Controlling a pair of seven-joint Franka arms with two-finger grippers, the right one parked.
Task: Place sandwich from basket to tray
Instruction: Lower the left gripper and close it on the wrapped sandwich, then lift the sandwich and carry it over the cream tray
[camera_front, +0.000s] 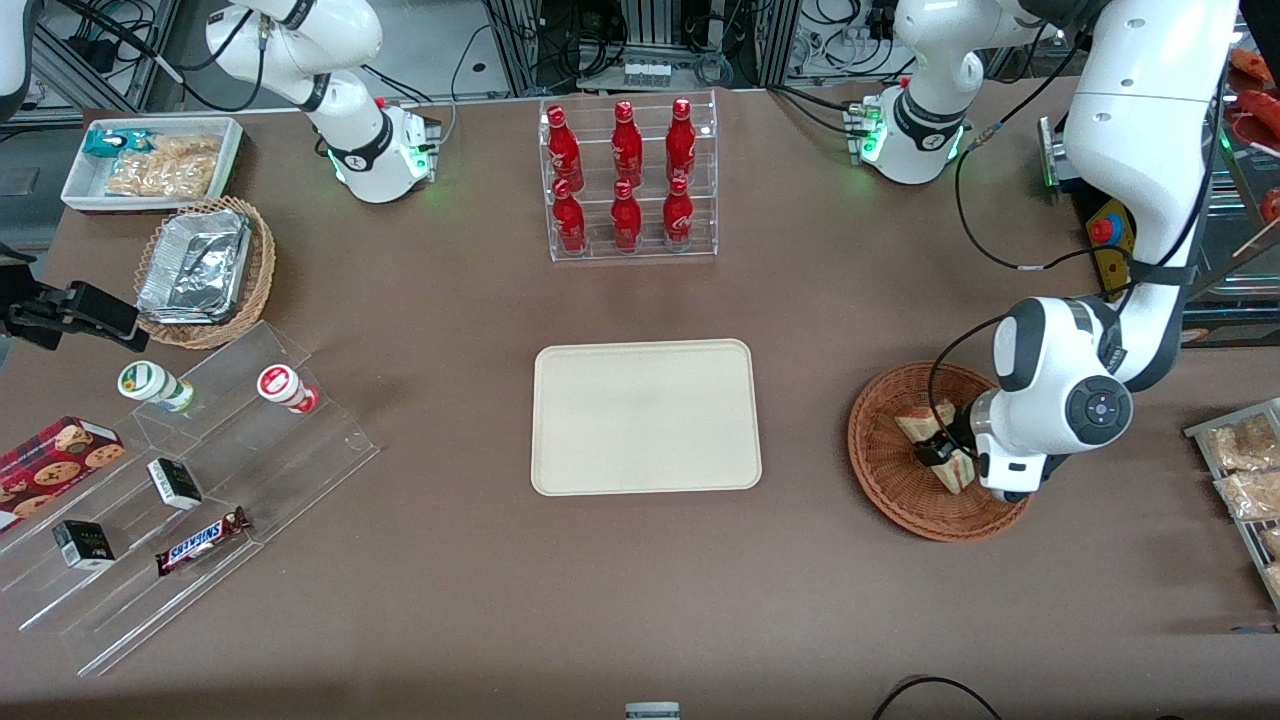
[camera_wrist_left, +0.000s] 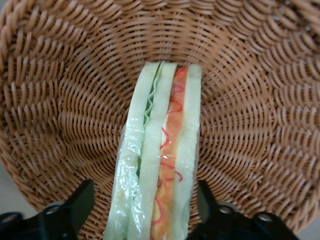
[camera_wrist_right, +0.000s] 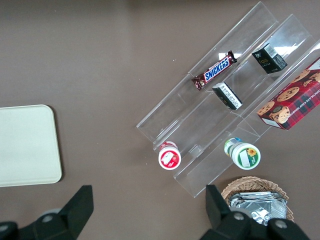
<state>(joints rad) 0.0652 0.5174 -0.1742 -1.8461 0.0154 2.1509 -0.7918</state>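
Front view: a flat cream-beige rectangular tray (camera_front: 645, 417) lies mid-tabletop with bare brown tabletop (camera_front: 800, 560) all round it. Toward the working arm's end sits the round reddish-brown woven wicker basket (camera_front: 885, 470), well apart from the tray. The white left arm (camera_front: 1060, 400) bends down over the basket, its gripper (camera_front: 940, 450) lowered inside (wrist turned downward). Its black fingers (camera_wrist_left: 70, 212) stand apart, straddling the clear-wrapped triangular white-bread sandwich (camera_wrist_left: 160, 170), which rests in the basket.
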